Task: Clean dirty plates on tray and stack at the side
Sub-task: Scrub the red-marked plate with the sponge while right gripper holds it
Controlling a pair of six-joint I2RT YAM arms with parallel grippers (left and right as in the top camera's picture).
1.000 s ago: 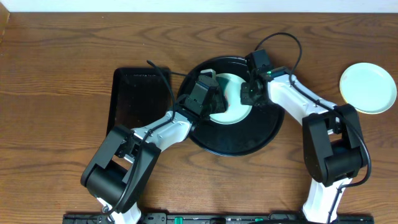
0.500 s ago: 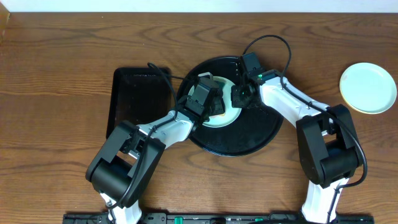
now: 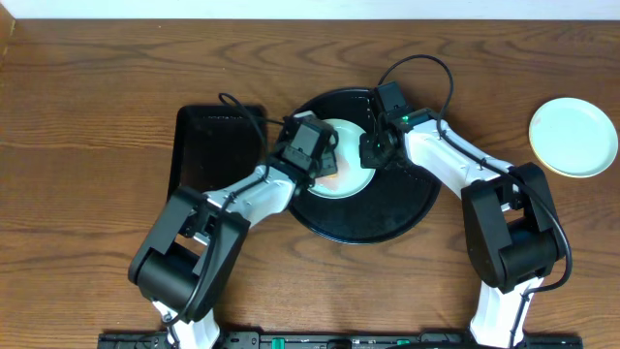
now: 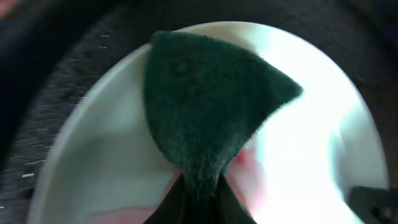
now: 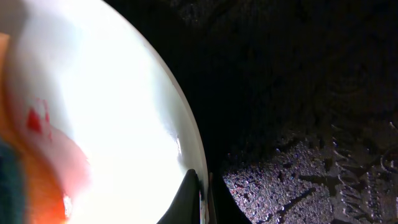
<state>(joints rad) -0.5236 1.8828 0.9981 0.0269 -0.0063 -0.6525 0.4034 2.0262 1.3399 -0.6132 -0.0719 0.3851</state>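
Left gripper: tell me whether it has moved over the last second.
Yes. In the overhead view the left gripper, with its sponge, has shifted left across the plate, toward the rectangular tray.

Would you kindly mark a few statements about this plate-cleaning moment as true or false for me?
1. The left claw pinches a dark green scouring pad over the plate on the round tray. True.
2. That plate is spotless. False: red smears show on it.
3. The right claw grips that plate's rim. True.
4. The far-right plate sits on the rectangular tray. False: it lies on the bare table; the rectangular tray is at the left.
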